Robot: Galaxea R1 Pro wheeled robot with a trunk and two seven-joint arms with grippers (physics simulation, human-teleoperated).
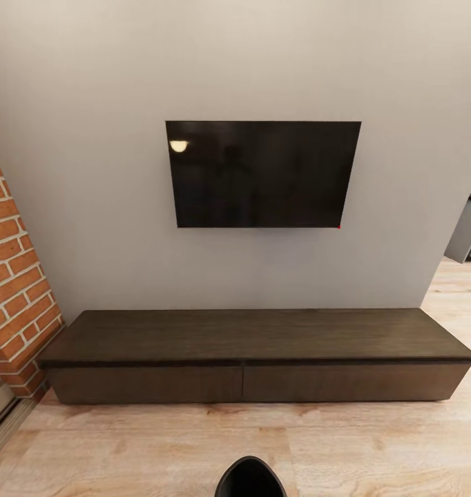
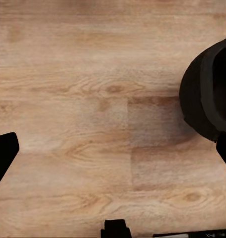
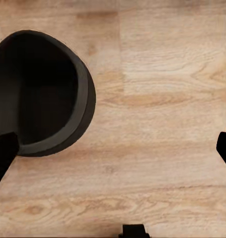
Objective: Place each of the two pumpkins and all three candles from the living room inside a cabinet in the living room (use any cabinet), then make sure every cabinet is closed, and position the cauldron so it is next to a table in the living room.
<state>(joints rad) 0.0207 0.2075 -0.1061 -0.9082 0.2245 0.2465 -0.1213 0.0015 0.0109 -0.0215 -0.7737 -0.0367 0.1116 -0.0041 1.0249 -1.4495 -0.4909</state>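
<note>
At the near edge of the head view a black, round-rimmed cauldron (image 1: 251, 478) sits on the light wood floor (image 1: 373, 449), cut off by the frame so that just its far rim shows; beyond it the long, low, dark-brown cabinet (image 1: 256, 335) stands against the grey wall (image 1: 90, 172), its flat top bare and its two wide drawer fronts flush and shut; a black television (image 1: 263, 174) hangs on the wall above it; a red brick column (image 1: 14, 290) stands at the far left, and a grey piece of furniture (image 1: 467, 231) is clipped at the right edge, too little of it visible to name.

The right wrist view gives what the head view does not; the cauldron (image 3: 40, 94) from above, open-mouthed, its dark hollow inside too black to make out any contents; the right gripper (image 3: 115, 148) hangs above the planks just beside it, dark fingertips (image 3: 2, 156) at opposite edges of the picture, spread wide and holding nothing.

The left wrist view catches a curved slice of the cauldron (image 2: 207, 94), the rest cut off; the left gripper (image 2: 115, 153) is likewise spread wide over bare floor (image 2: 93, 74), with one finger (image 2: 2, 156) plain at one side and the other barely showing at the opposite edge.
</note>
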